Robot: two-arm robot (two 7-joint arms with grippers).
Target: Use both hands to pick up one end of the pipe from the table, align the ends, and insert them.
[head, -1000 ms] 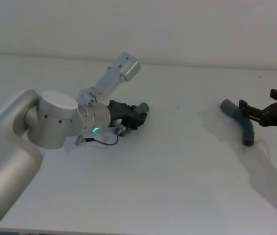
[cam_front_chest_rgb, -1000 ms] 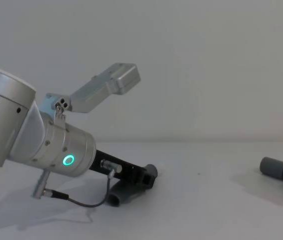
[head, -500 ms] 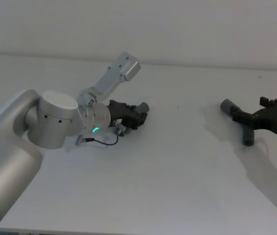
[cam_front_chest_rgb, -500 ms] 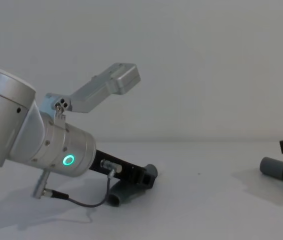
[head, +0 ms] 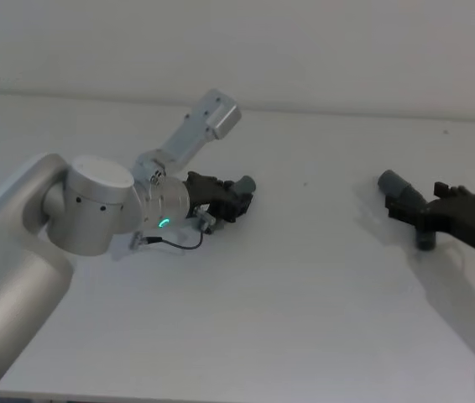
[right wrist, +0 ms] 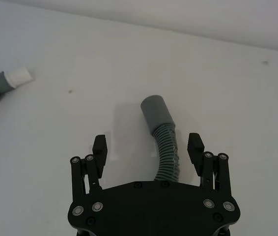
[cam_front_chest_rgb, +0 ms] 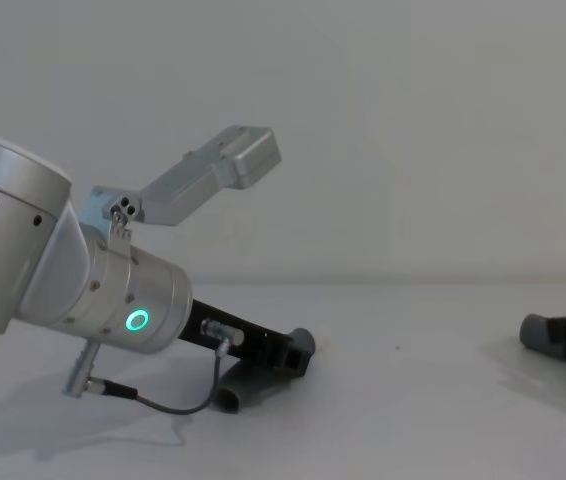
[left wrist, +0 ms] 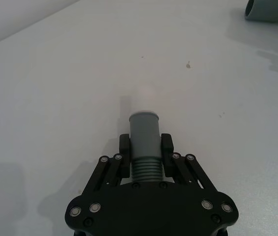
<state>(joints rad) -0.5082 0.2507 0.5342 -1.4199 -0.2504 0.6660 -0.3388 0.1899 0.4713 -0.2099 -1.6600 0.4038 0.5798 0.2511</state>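
left end effector (left wrist: 145,145) holds pipe (left wrist: 144,127) | right end effector (right wrist: 148,143) agape | table (head: 317,260) between

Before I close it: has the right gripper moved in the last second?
Yes. The right gripper has dropped toward the right pipe piece but is still a little above it; that piece stayed put. Open fingers straddle its ribbed body.

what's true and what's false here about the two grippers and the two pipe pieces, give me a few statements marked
1. The left gripper is shut on a pipe piece. True.
2. The right gripper is shut on the other pipe piece. False: its fingers are open, one on either side of the ribbed body.
3. The two pieces are joined. False: they are far apart across the table.
4. A white stub shows at the end of the left gripper's piece. True.
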